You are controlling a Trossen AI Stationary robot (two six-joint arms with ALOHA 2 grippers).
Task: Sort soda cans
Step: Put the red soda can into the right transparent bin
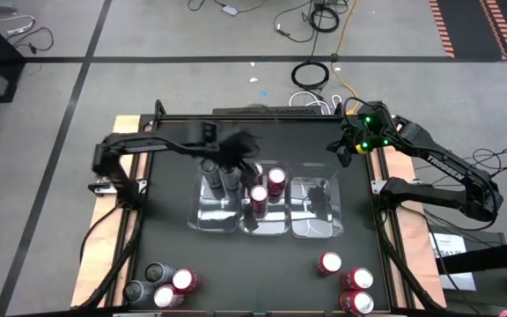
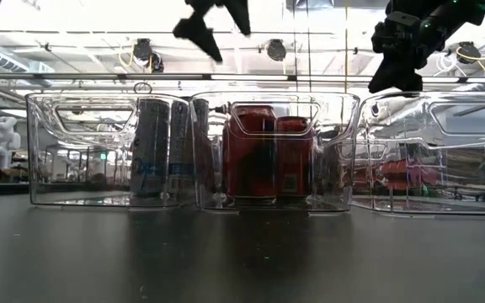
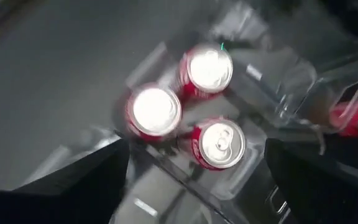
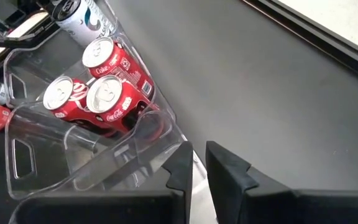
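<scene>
My left gripper (image 1: 236, 158) hangs wide open and empty above the middle tray (image 1: 265, 220), where three red cans (image 3: 194, 106) stand. My right gripper (image 1: 349, 145) waits nearly closed at the desk's far right edge. More cans (image 1: 161, 286) sit along the near edge.

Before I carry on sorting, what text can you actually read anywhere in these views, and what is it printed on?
"Coke": on the red cans in the middle clear tray, right wrist view.
"TROSSEN": on the right arm, high view.
Print on the grey cans and the floor paper: too blurred to read.
</scene>
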